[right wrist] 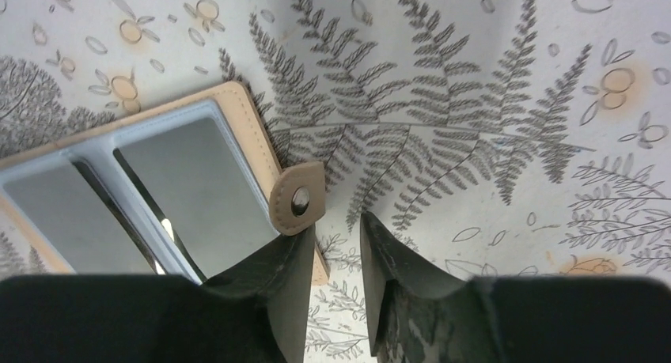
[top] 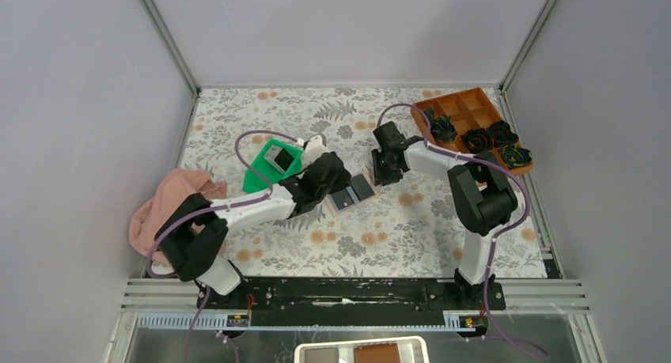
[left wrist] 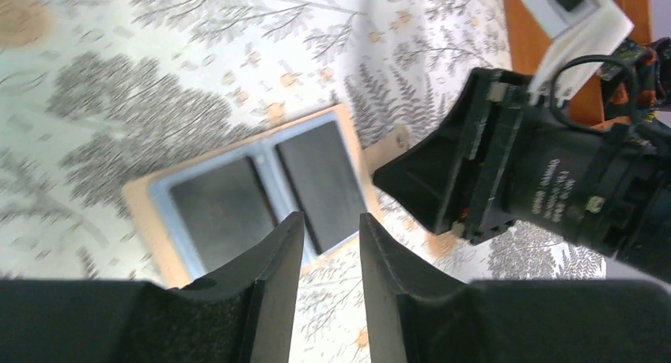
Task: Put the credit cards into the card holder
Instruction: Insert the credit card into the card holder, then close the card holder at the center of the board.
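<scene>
Left gripper (left wrist: pixel 331 221) and right gripper (right wrist: pixel 338 224) both parted, gripping nothing; under them one open tan leather-like card holder (top: pixel 352 192) lies on the floral table (top: pixel 396 244); two dark flat credit cards (left wrist: pixel 316 181) sit inside, one per half.

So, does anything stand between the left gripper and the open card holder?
Nothing visible does. The left gripper is at the card holder's edge, jaws apart. The right gripper is at the opposite side, by the tab, not in between.
</scene>
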